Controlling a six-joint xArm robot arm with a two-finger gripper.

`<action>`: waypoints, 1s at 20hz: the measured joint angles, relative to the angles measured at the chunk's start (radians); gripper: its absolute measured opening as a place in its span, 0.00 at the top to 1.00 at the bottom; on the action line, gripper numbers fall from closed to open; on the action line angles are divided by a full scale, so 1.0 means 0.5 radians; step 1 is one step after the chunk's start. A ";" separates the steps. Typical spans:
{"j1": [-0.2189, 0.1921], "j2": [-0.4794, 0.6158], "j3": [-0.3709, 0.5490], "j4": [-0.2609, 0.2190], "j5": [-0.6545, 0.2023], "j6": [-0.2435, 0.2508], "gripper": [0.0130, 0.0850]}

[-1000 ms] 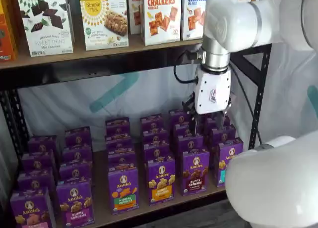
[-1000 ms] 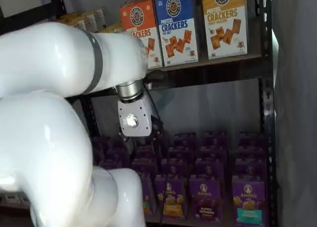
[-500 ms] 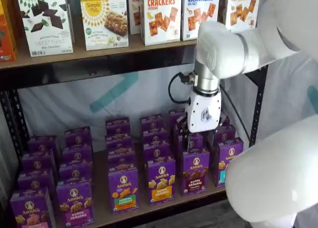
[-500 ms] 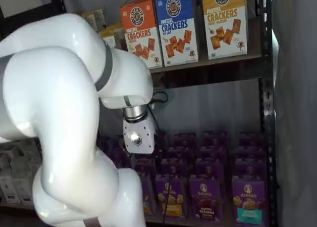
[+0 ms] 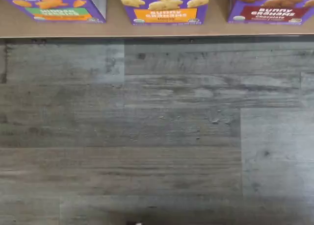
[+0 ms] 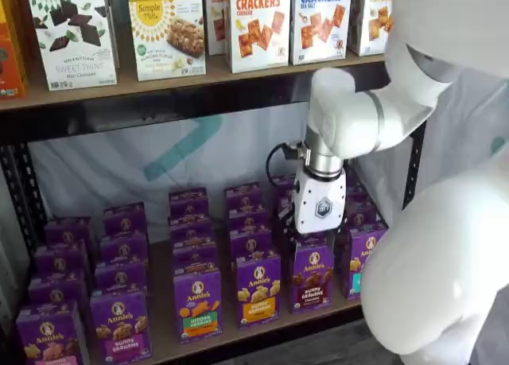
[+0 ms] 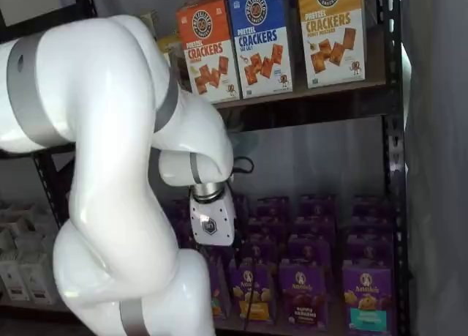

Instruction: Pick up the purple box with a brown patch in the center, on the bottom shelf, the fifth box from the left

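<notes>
The purple box [image 6: 312, 276] with a dark brown cracker picture stands in the front row of the bottom shelf [image 6: 163, 333]. It shows in both shelf views [image 7: 303, 293]. In the wrist view only its lower front shows [image 5: 272, 4], with a maroon band, at the shelf's front edge [image 5: 167, 30]. My gripper [image 6: 308, 238] hangs upright with its white body just above and slightly behind this box. Its black fingers are faint against the dark boxes, but they are open. In a shelf view the gripper [image 7: 212, 242] sits low among the purple rows.
A yellow-band carton [image 6: 257, 289] and a green-band carton [image 6: 197, 303] stand left of the target, and a teal-band one [image 6: 362, 258] stands right. Rows of purple cartons stand behind. The upper shelf [image 6: 159, 83] carries cracker boxes. The black rack post [image 6: 412, 174] is at the right. Grey plank floor [image 5: 157, 137] lies below.
The arm has swung down and to the left. The gripper dropped from over the back rows to just above the front-row box with the brown picture.
</notes>
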 joint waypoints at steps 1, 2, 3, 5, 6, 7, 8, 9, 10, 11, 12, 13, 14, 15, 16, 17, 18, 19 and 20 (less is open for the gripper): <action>-0.003 0.046 -0.005 -0.002 -0.033 -0.003 0.00; -0.006 0.088 -0.010 -0.002 -0.064 -0.007 0.00; -0.009 0.139 -0.017 -0.004 -0.098 -0.010 0.00; -0.018 0.261 -0.037 -0.018 -0.183 -0.012 0.00; -0.023 0.322 -0.045 -0.021 -0.237 -0.017 0.00; -0.029 0.381 -0.051 -0.018 -0.294 -0.028 0.00; -0.036 0.434 -0.055 0.002 -0.352 -0.054 0.00; -0.044 0.484 -0.063 0.021 -0.401 -0.081 0.00; -0.051 0.533 -0.072 0.044 -0.441 -0.111 0.00; -0.056 0.570 -0.078 0.051 -0.476 -0.123 0.00; -0.060 0.616 -0.082 0.054 -0.525 -0.133 0.00; -0.067 0.666 -0.087 0.027 -0.586 -0.117 0.00; -0.072 0.706 -0.092 -0.009 -0.630 -0.091 0.00; -0.079 0.756 -0.102 -0.038 -0.678 -0.072 0.00; -0.082 0.809 -0.118 -0.035 -0.716 -0.080 0.00; -0.086 0.867 -0.139 -0.042 -0.745 -0.078 0.00; -0.088 0.921 -0.160 -0.050 -0.773 -0.073 0.00; -0.089 0.961 -0.172 -0.061 -0.799 -0.064 0.00; -0.096 1.009 -0.185 -0.111 -0.848 -0.024 0.00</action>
